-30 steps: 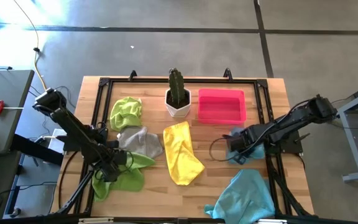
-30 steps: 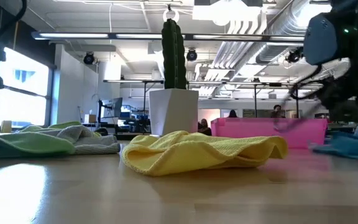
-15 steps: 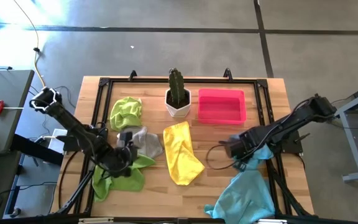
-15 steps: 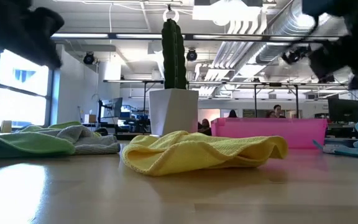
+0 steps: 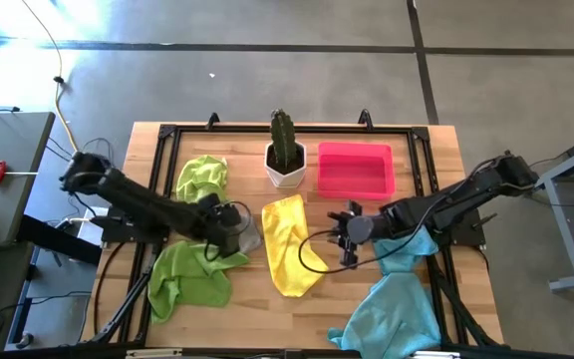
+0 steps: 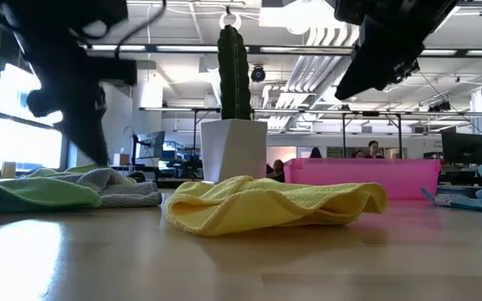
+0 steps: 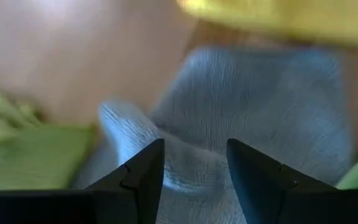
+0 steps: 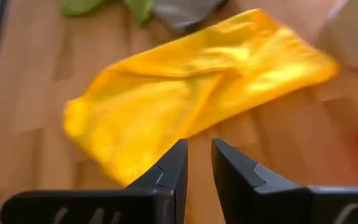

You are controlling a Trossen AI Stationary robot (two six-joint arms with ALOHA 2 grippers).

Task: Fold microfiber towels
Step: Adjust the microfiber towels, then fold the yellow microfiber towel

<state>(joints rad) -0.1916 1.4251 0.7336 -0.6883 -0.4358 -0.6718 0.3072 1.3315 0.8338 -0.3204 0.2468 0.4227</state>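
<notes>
Several microfiber towels lie crumpled on the wooden table: a yellow one (image 5: 292, 244) in the middle, a grey one (image 5: 242, 231) to its left, a lime green one (image 5: 200, 179) at the far left and another (image 5: 189, 281) at the near left. One light blue towel (image 5: 397, 311) lies at the near right, another (image 5: 419, 245) under the right arm. My left gripper (image 5: 233, 227) hangs open just above the grey towel (image 7: 247, 106). My right gripper (image 5: 345, 237) hovers by the yellow towel's right edge (image 8: 191, 93), its fingers a narrow gap apart with nothing between them.
A white pot with a cactus (image 5: 286, 158) and a pink tray (image 5: 355, 170) stand at the table's far side. A black frame (image 5: 162, 135) runs round the tabletop. Bare wood shows near the front edge between the near green and the near light blue towel.
My left gripper has swung from over the near lime green towel toward the table's right, to above the grey towel. My right gripper has risen and gone toward the table's left, away from the light blue towel under its arm and toward the yellow towel, tipping less steeply.
</notes>
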